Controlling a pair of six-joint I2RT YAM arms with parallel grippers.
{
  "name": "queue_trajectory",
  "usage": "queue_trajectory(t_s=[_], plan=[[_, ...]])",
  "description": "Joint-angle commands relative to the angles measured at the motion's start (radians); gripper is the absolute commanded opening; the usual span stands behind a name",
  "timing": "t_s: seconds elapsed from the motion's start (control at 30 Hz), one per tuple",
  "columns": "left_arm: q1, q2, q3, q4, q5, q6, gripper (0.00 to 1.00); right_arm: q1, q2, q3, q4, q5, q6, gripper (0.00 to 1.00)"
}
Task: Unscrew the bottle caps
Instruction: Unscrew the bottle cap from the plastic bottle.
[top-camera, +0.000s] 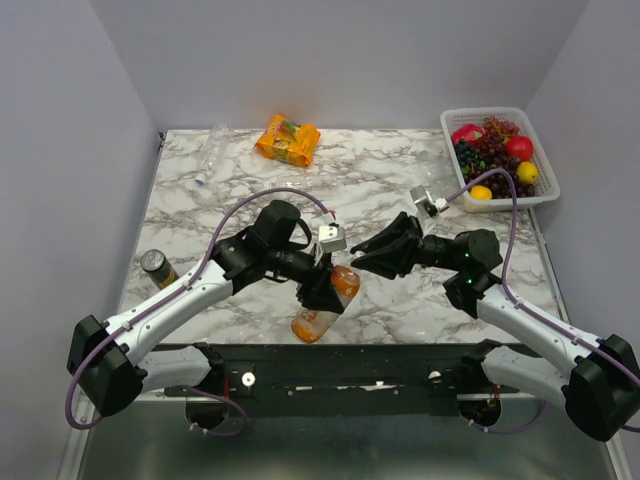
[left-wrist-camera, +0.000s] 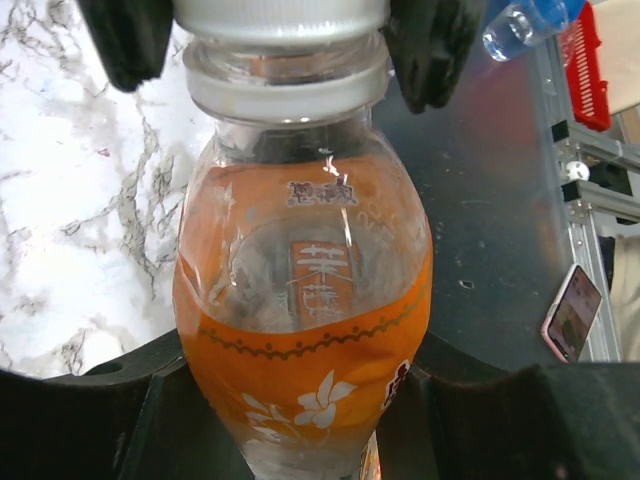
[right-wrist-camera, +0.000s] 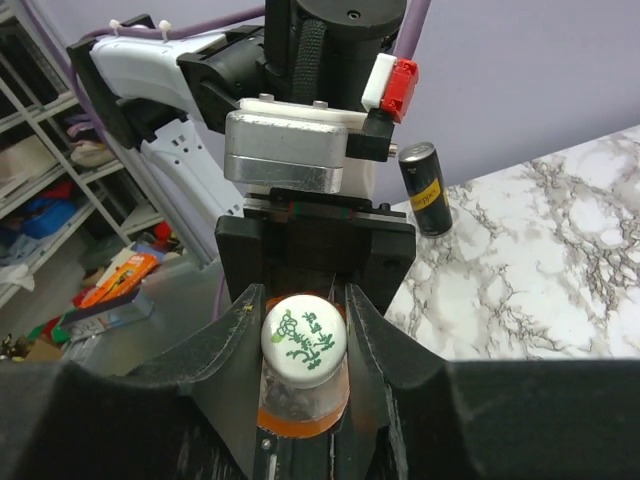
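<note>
Orange-labelled plastic bottle (top-camera: 312, 322) held tilted above near edge of marble bench (top-camera: 400, 190), left hand (top-camera: 322, 290) clamped tight on body. Right hand (right-wrist-camera: 300, 298) pinched on white round screw cap (right-wrist-camera: 304, 342). Risks: grip slips on smooth cap; bottle twists in left hand; any liquid spills once cap loosens.

snack packet (top-camera: 288, 139): far centre | fruit basket (top-camera: 492, 111): far right corner | dark can (top-camera: 158, 268): left edge, likely upright
</note>
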Motion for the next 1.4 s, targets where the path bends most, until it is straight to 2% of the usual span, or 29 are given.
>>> queue_trajectory(t_s=[0.0, 0.07, 0.17, 0.2, 0.33, 0.43, 0.57, 0.6, 0.67, 0.7, 0.8, 0.93, 1.03, 1.13, 1.37], plan=[[0.006, -0.017, 0.014, 0.136, 0.15, -0.032, 0.39, -0.013, 0.027, -0.044, 0.011, -0.073, -0.007, 0.39], [0.006, -0.013, 0.014, 0.127, 0.122, -0.029, 0.39, -0.015, 0.027, -0.043, 0.011, -0.056, -0.001, 0.46], [0.004, -0.001, 0.025, 0.089, 0.053, -0.011, 0.39, -0.024, 0.017, -0.046, 0.007, -0.033, 0.013, 0.66], [0.006, 0.002, 0.03, 0.083, 0.044, -0.008, 0.39, -0.029, 0.015, -0.047, 0.007, -0.033, 0.017, 0.75], [0.004, 0.016, 0.041, 0.054, -0.013, 0.002, 0.39, -0.058, -0.015, -0.055, 0.004, -0.038, 0.034, 0.87], [0.007, 0.009, 0.039, 0.055, -0.052, 0.002, 0.39, -0.079, -0.054, -0.067, -0.012, -0.036, 0.033, 0.88], [0.013, -0.011, 0.033, 0.058, -0.25, -0.014, 0.39, -0.091, -0.112, -0.073, -0.115, -0.001, -0.018, 0.89], [0.013, -0.013, 0.033, 0.057, -0.298, -0.021, 0.39, -0.091, -0.127, -0.07, -0.188, 0.013, -0.034, 0.89], [0.015, -0.011, 0.036, 0.04, -0.384, -0.021, 0.39, -0.091, -0.176, -0.046, -0.297, 0.095, -0.108, 0.89], [0.013, -0.01, 0.039, 0.031, -0.481, -0.024, 0.39, -0.091, -0.193, -0.032, -0.419, 0.134, -0.134, 0.88], [0.012, -0.01, 0.039, 0.015, -0.656, -0.032, 0.39, -0.091, -0.255, 0.012, -0.604, 0.293, -0.183, 0.87], [-0.02, -0.005, 0.039, -0.006, -0.831, -0.038, 0.39, -0.091, -0.29, 0.054, -0.709, 0.47, -0.127, 0.83], [-0.063, 0.009, 0.041, -0.019, -0.899, -0.028, 0.39, -0.076, -0.279, 0.079, -0.706, 0.497, -0.081, 0.77], [-0.082, 0.025, 0.041, -0.02, -0.903, -0.029, 0.39, -0.058, -0.236, 0.106, -0.721, 0.511, -0.075, 0.72], [-0.106, 0.056, 0.042, -0.026, -0.932, -0.029, 0.39, 0.008, -0.131, 0.137, -0.703, 0.542, -0.042, 0.72]])
